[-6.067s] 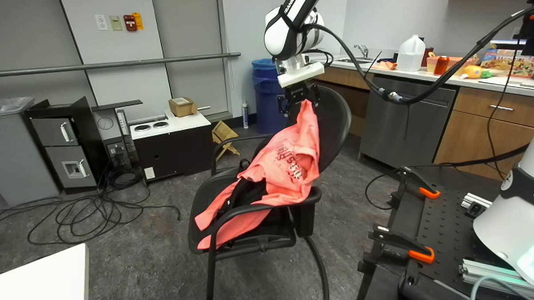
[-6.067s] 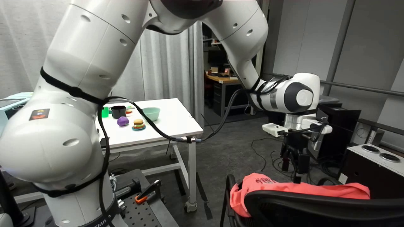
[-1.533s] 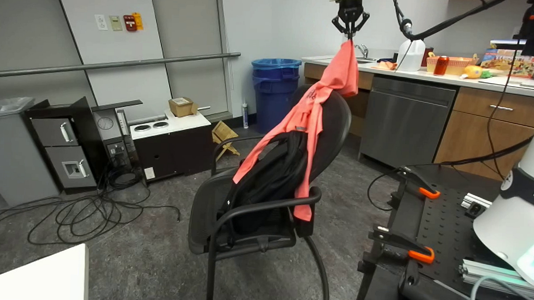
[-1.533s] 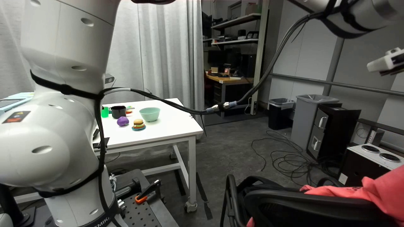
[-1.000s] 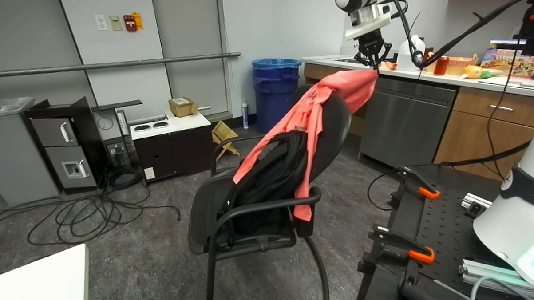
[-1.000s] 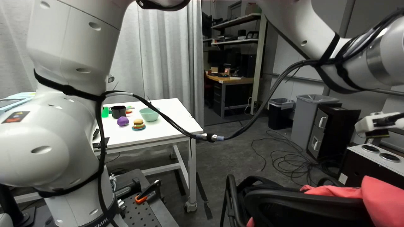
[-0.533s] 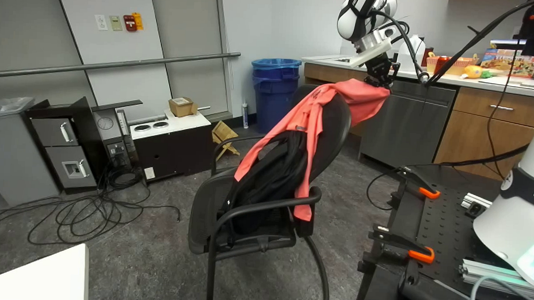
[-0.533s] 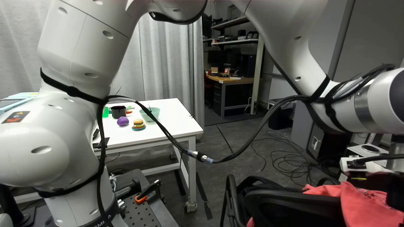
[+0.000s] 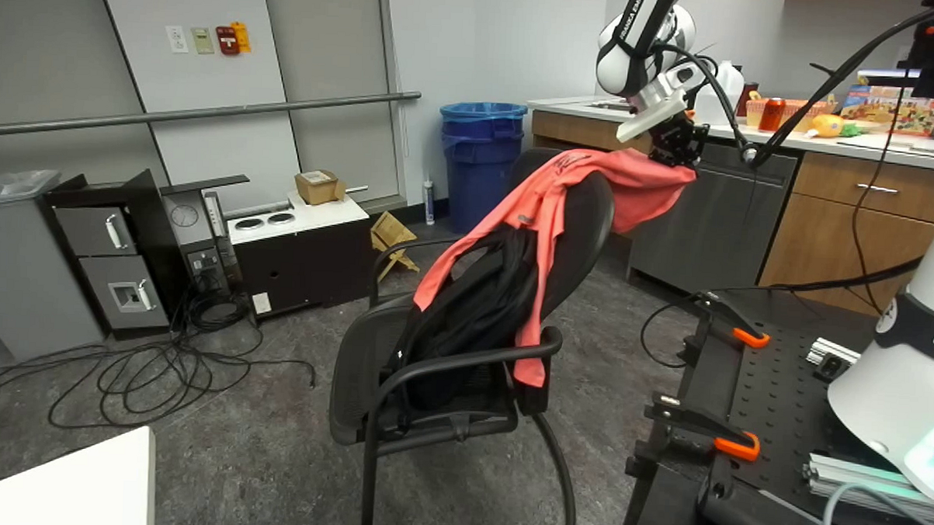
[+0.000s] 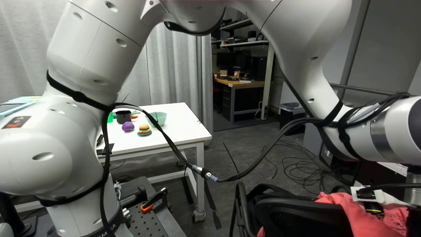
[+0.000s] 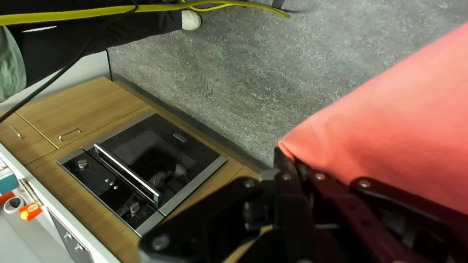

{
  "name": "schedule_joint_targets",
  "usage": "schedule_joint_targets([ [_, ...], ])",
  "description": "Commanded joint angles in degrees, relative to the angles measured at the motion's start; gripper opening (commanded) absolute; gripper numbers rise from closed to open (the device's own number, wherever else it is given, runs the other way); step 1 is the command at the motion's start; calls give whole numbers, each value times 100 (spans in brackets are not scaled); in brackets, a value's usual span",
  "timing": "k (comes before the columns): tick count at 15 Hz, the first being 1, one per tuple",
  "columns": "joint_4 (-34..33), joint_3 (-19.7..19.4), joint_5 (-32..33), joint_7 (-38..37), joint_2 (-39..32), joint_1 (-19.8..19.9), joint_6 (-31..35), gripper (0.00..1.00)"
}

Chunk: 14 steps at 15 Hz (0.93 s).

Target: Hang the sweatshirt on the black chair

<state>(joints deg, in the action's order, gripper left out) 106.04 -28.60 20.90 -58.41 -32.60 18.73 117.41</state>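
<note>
Since the frame of about six seconds earlier, when it was spread down the front of the backrest and over the seat of the black chair (image 9: pixel 588 243), the sweatshirt (image 9: pixel 551 192) has been shifted so that it is now draped across the top of the chair's backrest. A black bundle (image 9: pixel 473 317) on the chair's seat, partly covered then, has been mostly uncovered. The gripper (image 11: pixel 292 162), seen high above the chair's backrest a second and a half ago, has been lowered and brought behind it, on the side turned away from the seat. Against the frame of half a second ago, only a slight further shift is seen.

The gripper's fingers (image 11: pixel 287 177) are pressed together, and a corner of the sweatshirt is pinched at their tips. From that corner the cloth is stretched to the top of the chair's backrest, its underside sagging. On the seat side of the chair, one strip is hung down past the near armrest (image 9: pixel 463 361); another is slanted over the bundle toward the seat.
</note>
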Motion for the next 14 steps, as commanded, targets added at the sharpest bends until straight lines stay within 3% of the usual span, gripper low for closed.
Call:
schedule_joint_targets([
  [1, -160, -190, 209, -383, -85, -28, 92, 34],
  [5, -229, -247, 295, -411, 45, -4, -19, 64],
  [9, -319, -106, 56, 158, 341, 124, -223, 95],
  [10, -359, -83, 15, 292, 415, 144, -289, 99],
  [14, -507, -77, -7, 688, 807, 151, -401, 100],
])
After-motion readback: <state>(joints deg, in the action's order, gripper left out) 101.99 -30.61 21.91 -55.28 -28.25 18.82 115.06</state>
